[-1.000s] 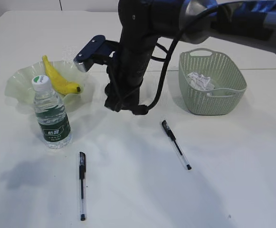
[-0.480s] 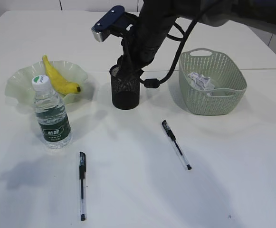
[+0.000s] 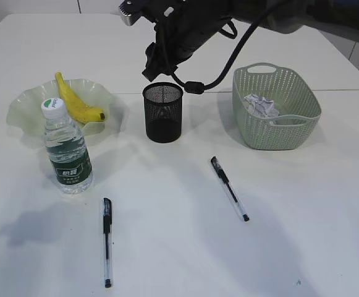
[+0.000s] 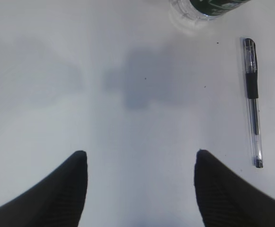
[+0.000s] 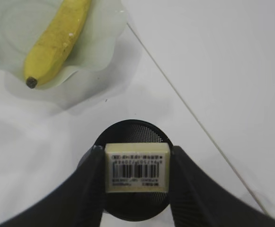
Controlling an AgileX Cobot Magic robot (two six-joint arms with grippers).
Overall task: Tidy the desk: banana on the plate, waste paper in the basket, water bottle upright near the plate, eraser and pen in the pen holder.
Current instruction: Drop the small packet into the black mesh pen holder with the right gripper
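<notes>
My right gripper (image 5: 137, 161) is shut on the eraser (image 5: 137, 168), a pale yellow block with a barcode sleeve, held straight above the black mesh pen holder (image 5: 133, 127). In the exterior view that gripper (image 3: 149, 69) hangs above and just behind the pen holder (image 3: 163, 112). The banana (image 3: 77, 102) lies in the green plate (image 3: 25, 105). Beside the plate the water bottle (image 3: 67, 148) stands upright. Waste paper (image 3: 261, 105) sits in the basket (image 3: 278, 133). One pen (image 3: 107, 241) and a second pen (image 3: 229, 188) lie on the desk (image 3: 179, 260). My left gripper (image 4: 140, 158) is open over bare desk.
In the left wrist view the left pen (image 4: 252, 101) lies to the right of the fingers, and the bottle's base (image 4: 203, 7) shows at the top edge. A cable loop (image 3: 194, 86) hangs from the right arm near the holder.
The right arm has risen and pulled back from low over the pen holder, which now shows fully. Bottle, pens, banana and basket have not moved.
</notes>
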